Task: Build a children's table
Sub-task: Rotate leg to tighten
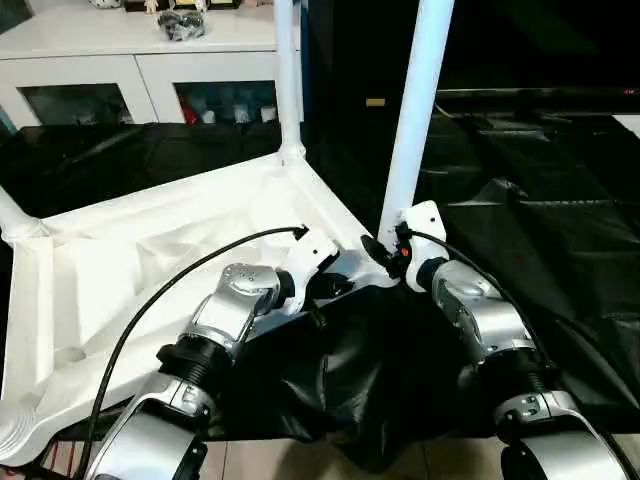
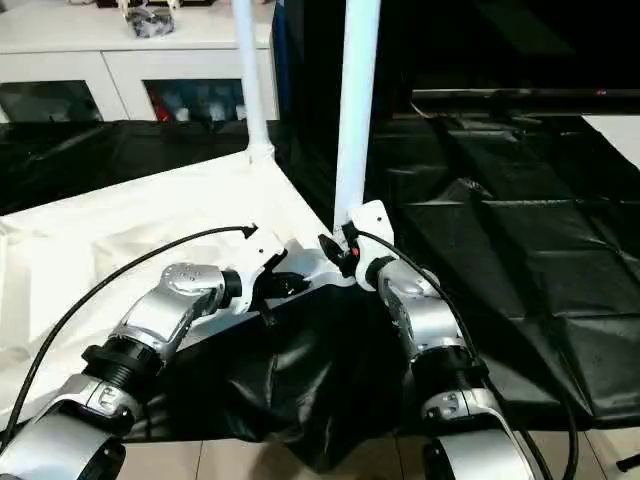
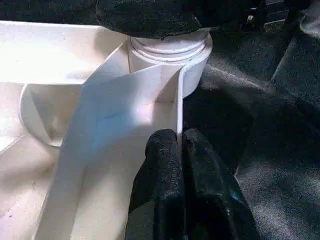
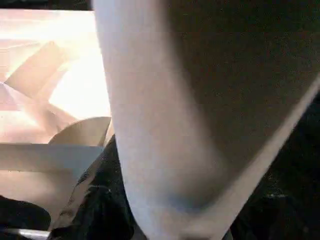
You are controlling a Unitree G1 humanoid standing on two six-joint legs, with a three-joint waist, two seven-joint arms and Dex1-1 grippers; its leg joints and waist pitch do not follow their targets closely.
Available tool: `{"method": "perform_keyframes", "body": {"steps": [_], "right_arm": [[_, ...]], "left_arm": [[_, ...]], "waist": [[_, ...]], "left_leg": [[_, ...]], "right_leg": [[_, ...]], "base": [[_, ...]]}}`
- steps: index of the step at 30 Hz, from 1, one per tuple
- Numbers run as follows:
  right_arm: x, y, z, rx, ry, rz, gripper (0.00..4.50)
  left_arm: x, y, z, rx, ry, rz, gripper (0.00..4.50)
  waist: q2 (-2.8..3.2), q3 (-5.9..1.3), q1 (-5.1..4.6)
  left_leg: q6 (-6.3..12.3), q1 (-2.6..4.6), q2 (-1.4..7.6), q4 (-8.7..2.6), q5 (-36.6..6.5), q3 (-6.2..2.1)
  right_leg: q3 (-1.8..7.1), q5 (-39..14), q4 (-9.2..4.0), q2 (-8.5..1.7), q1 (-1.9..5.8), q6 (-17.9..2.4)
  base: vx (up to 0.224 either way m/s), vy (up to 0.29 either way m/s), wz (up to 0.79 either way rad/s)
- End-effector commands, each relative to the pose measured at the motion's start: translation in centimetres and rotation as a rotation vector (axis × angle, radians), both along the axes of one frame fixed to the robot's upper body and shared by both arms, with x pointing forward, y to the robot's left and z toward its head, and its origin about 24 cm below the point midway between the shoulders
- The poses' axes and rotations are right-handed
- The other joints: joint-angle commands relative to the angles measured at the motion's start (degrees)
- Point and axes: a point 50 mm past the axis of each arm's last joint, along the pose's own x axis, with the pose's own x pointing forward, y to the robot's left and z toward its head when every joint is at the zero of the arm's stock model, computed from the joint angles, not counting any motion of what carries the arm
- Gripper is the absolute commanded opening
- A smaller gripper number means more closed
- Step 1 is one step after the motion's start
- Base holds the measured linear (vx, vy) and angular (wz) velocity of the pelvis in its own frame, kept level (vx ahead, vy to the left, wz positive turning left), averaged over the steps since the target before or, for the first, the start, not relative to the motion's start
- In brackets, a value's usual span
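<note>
1. Your left gripper (image 3: 181,150) is pinched shut on the thin rim wall of the tabletop (image 1: 150,250), right beside the near corner socket (image 3: 170,55). Likely reason: it steadies that corner.
2. Your right gripper (image 1: 392,250) stands about half open around the base of the near leg (image 1: 415,110). Its fingers sit close against the tube; whether they press on it, you cannot tell.
3. The tabletop lies underside up on the black cloth (image 1: 540,200), so the sockets face upward.
4. A second leg (image 1: 288,70) stands in the far corner; a cabinet (image 1: 120,60) sits behind.
</note>
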Motion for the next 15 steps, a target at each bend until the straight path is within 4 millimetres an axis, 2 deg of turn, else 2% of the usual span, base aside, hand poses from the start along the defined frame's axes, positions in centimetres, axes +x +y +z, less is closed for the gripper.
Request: {"method": "perform_keyframes", "body": {"steps": [1, 5, 7, 9, 11, 12, 15], "right_arm": [[-1.8, 3.7, -2.4, 0.087, 0.149, 0.16, 2.71], [-1.8, 3.3, -2.0, 0.055, 0.115, 0.22, 3.18], [-2.1, 2.8, -1.7, 0.02, 0.096, 0.312, 3.18], [-3.1, 1.9, -1.1, -0.004, 0.068, 0.496, 3.18], [-3.3, 1.7, -1.0, -0.009, 0.063, 0.523, 3.18], [-3.5, 1.4, -0.9, -0.018, 0.055, 0.558, 3.18], [-4.3, 0.3, -0.6, -0.054, 0.048, 0.662, 3.18]], "left_arm": [[-0.4, -2.9, 1.9, -0.115, -0.06, -0.127, 0.0], [-1.0, -2.3, 1.8, -0.115, -0.049, -0.186, 0.0], [-1.3, -1.7, 1.7, -0.11, -0.042, -0.225, 0.0], [-1.9, -0.7, 1.5, -0.103, -0.03, -0.313, 0.0], [-2.1, -0.5, 1.5, -0.102, -0.029, -0.333, 0.0], [-2.2, -0.2, 1.5, -0.102, -0.022, -0.352, 0.0], [-2.5, 0.6, 1.6, -0.099, -0.01, -0.387, 0.0]], "waist": [[-0.73, -2.96, 0.09], [-0.73, -3.09, 0.17], [-0.64, -3.18, 0.03], [-0.81, -3.3, 0.32], [-0.72, -3.4, 0.3], [-0.68, -3.38, 0.49], [-0.75, -3.15, 0.84]], "left_leg": [[3.03, -0.01, 0.49, -4.14, -14.2, 0.12], [3.43, -0.12, 0.56, -4.07, -12.8, 0.13], [4.15, -0.21, 0.6, -3.95, -11.6, 0.19], [5.42, -0.21, 0.73, -3.74, -10.4, 0.22], [6.11, -0.23, 0.82, -3.66, -9.5, 0.29], [6.63, 0.0, 0.8, -3.6, -9.1, 0.36], [6.58, 0.13, 0.98, -3.66, -10.4, 0.5]], "right_leg": [[1.62, -17.0, -4.74, -2.11, 2.58, -11.7], [1.66, -14.8, -4.48, -2.16, 2.71, -12.5], [1.65, -12.0, -4.19, -2.11, 2.83, -13.4], [1.65, -8.5, -3.87, -2.08, 3.13, -14.3], [1.74, -6.1, -3.5, -2.1, 3.15, -15.1], [1.67, -5.6, -3.46, -2.05, 3.05, -15.8], [1.71, -7.5, -3.6, -2.06, 2.9, -16.0]], "base": [[0.0, 0.0, 0.0], [0.0, 0.0, 0.0], [0.0, 0.0, 0.0], [0.0, 0.0, 0.0], [0.0, 0.0, 0.0], [0.0, 0.0, 0.0], [0.0, 0.0, 0.0]]}}
